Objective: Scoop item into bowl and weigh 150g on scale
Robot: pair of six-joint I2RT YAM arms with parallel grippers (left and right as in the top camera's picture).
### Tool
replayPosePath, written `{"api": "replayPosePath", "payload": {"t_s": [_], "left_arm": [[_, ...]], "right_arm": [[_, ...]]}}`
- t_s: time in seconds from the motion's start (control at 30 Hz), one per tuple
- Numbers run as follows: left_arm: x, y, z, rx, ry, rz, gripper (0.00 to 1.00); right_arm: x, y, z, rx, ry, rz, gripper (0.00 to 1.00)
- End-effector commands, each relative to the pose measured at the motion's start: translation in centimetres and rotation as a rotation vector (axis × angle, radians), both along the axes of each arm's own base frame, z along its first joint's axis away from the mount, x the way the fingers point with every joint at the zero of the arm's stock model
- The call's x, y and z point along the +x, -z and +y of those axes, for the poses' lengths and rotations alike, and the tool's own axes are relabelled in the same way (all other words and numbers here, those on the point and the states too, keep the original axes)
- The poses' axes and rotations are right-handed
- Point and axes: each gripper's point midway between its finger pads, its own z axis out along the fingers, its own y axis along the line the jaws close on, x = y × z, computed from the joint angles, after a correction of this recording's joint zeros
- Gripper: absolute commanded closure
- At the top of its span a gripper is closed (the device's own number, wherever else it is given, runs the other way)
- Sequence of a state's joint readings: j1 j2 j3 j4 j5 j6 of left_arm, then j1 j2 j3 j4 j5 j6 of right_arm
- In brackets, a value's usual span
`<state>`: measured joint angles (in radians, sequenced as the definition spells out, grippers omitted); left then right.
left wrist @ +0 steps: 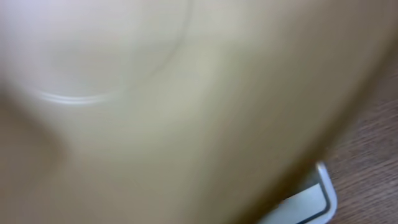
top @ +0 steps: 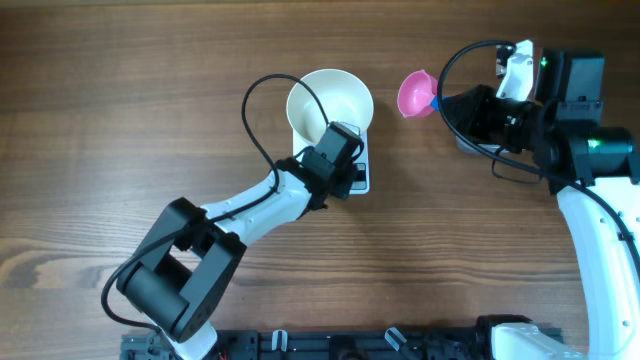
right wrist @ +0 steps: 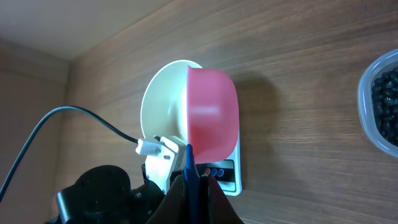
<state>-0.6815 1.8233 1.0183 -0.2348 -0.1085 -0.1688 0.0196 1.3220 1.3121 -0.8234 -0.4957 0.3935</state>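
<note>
Loading step, by the look of it. The bowl (top: 318,100) sits on the scale (top: 358,180), white inside with no beads showing, and the pink scoop (right wrist: 211,115) shows none either. The right claw (right wrist: 189,180) is clenched on the scoop's blue handle, and the cup hangs over bare table (top: 120,120) just right of the bowl. The left claw (right wrist: 157,148) is shut on nothing, down at the scale's button panel as far as I can make out, seemingly pressing a button; its own camera is too blurred to confirm. The beads (right wrist: 387,102) lie in the clear tub (right wrist: 367,74), off on the right claw's side and well apart from the scoop. Next move, I'd say: swing the scoop over to the tub, dip its lip under the heap and lift level — any tilt could spill beads on the table.
</note>
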Motion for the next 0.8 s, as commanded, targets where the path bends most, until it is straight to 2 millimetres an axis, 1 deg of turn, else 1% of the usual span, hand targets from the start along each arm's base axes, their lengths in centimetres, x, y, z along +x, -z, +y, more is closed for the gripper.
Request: {"api": "replayPosePath", "payload": {"t_s": [0.0,0.23,0.57,0.63,0.77], "left_arm": [[-0.4,1.2,0.9,0.041,0.003,0.016,0.96],[-1.0,1.5,0.5,0.024,0.021,0.046,0.96],[-1.1,1.5,0.6,0.026,0.022,0.052,0.96],[-1.4,1.6,0.3,0.011,0.035,0.067,0.96],[-1.6,1.7,0.3,0.013,0.039,0.074,0.96]], "right_arm": [[0.0,-1.2,-0.2,-0.018,-0.006,-0.045,0.95],[0.0,-1.2,-0.2,-0.019,-0.006,-0.045,0.96],[0.0,-1.2,-0.2,-0.019,-0.006,-0.043,0.96],[0.0,-1.2,-0.2,-0.019,-0.006,-0.044,0.96],[0.0,-1.2,-0.2,-0.019,-0.006,-0.043,0.96]]}}
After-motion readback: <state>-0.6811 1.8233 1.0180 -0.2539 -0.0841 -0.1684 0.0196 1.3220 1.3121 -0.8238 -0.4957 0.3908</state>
